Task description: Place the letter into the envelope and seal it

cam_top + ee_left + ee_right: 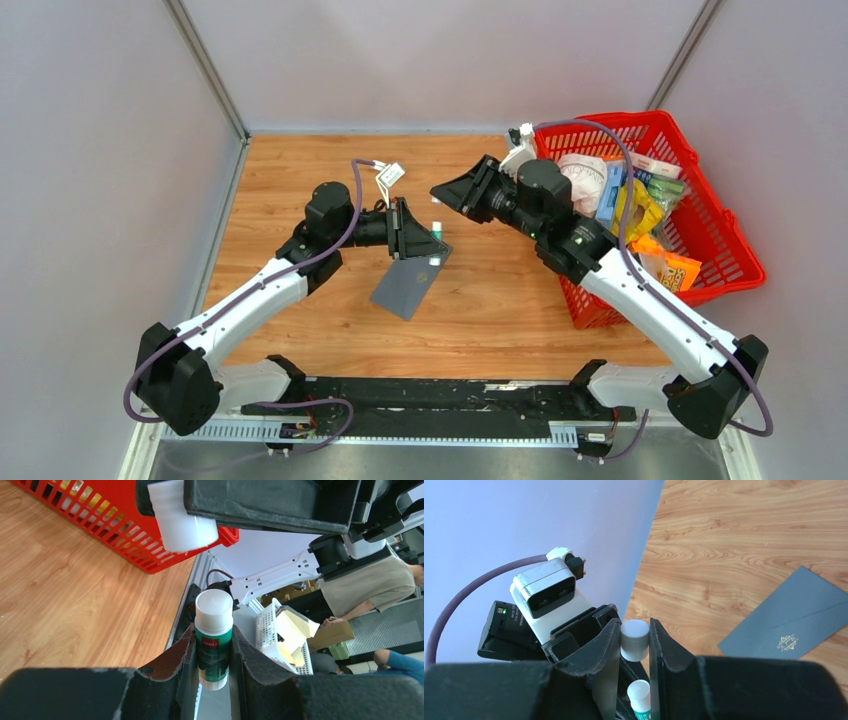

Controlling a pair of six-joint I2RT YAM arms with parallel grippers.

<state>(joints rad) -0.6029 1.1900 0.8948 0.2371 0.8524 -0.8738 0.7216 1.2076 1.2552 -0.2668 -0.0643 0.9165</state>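
Two black foam-padded grippers meet above the wood-grain table (300, 180). Nearest, the flat slate-grey paper envelope (408, 283) lies on the wood, its pointed flap folded down and a gold emblem on its matte face. Its far corner is under the left gripper (435, 238), which pinches a green cylindrical plastic glue stick (213, 650). Beyond, the right gripper (634, 627) clamps a smooth white round cap (634, 641). Farthest, a red plastic mesh basket (742, 258) holds crinkled packets.

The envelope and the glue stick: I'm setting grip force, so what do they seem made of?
The envelope looks like matte slate-grey paper: flat, crisp flap crease, small gold emblem. The glue stick is probably smooth, faintly glossy plastic: white top, green printed label.
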